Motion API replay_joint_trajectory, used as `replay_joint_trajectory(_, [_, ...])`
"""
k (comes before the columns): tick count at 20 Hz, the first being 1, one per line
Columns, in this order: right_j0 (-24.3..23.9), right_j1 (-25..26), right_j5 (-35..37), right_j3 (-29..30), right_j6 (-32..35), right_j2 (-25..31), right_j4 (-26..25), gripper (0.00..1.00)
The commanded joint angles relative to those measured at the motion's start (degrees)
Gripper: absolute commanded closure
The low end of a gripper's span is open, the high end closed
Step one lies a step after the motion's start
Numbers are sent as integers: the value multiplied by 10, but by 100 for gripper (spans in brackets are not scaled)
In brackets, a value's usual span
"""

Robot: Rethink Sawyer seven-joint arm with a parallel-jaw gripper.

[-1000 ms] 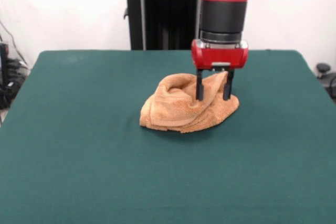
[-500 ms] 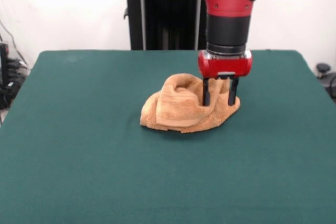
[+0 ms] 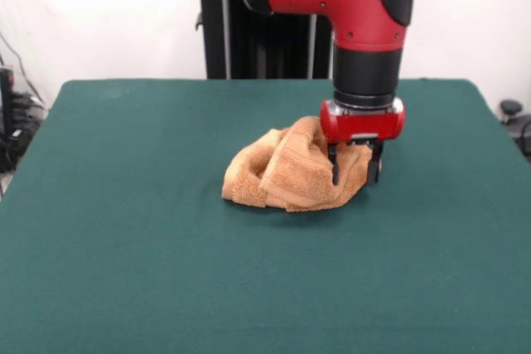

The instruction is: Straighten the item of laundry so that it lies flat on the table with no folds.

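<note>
Laundry here is 1 orange-tan towel [image 3: 290, 176], bunched in a folded heap near the middle of the green table [image 3: 124, 246]. One flap is draped over the heap, its smoother band running along the lower edge. The red and black arm comes down from above at the towel's right end. The gripper [image 3: 354, 173] has its 2 black fingers [image 3: 335, 168] apart, straddling the towel's right edge, tips low against the cloth.

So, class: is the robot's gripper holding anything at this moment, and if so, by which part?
It cannot be told for sure. The gripper is down at the right end of the crumpled orange towel, fingers straddling the cloth there, but no closed grip shows.
</note>
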Motion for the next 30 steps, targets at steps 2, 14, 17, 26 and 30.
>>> replay_joint_trajectory(2, [13,66,-9,-47,81,54,-2,0])
replay_joint_trajectory(14, [25,52,-1,-32,97,43,12,0])
replay_joint_trajectory(17, [34,33,14,-20,102,35,18,0])
replay_joint_trajectory(26, [36,-42,73,43,108,34,22,0])
replay_joint_trajectory(30, [38,-65,70,74,116,28,22,0])
